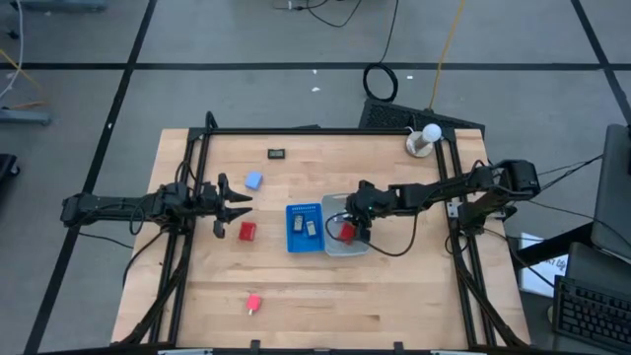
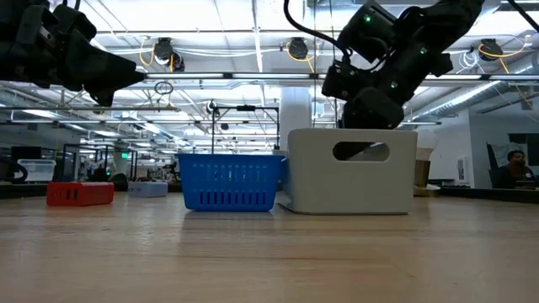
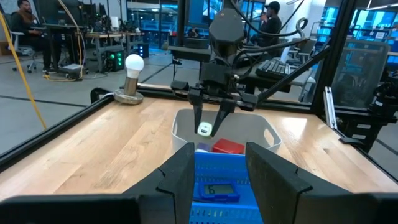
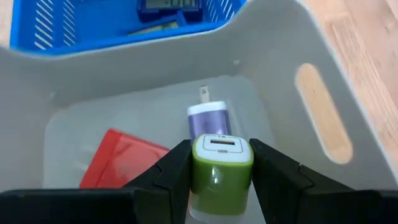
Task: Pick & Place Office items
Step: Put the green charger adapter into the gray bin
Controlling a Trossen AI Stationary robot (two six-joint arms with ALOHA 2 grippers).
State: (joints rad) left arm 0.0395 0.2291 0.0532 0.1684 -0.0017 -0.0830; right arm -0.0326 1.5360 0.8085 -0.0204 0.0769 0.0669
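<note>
Wooden table: we see the right gripper [image 4: 221,163] clamping a green block [image 4: 221,160] directly above the white plastic bin [image 4: 323,74].

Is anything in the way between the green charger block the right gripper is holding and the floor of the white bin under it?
Partly: a purple charger block lies just beneath the green charger block held by the right gripper; a red block lies aside in the white bin.
</note>
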